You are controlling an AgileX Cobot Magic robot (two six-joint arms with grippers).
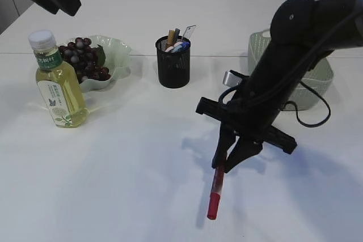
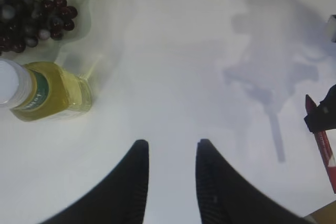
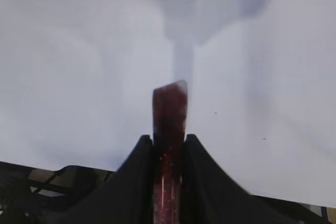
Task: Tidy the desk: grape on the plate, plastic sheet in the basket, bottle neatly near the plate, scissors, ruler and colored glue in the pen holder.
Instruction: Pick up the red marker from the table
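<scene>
**Last Item Heading for the Pen Holder**

The right gripper is pinching the red colored glue between narrowly parted jaws, in front of the pen holder, probably for dropping in; the left gripper is hovering half-open, empty.

Right gripper pinches red glue above the desk's front edge — bottle, grapes, plate toward its back-left corner.
</scene>
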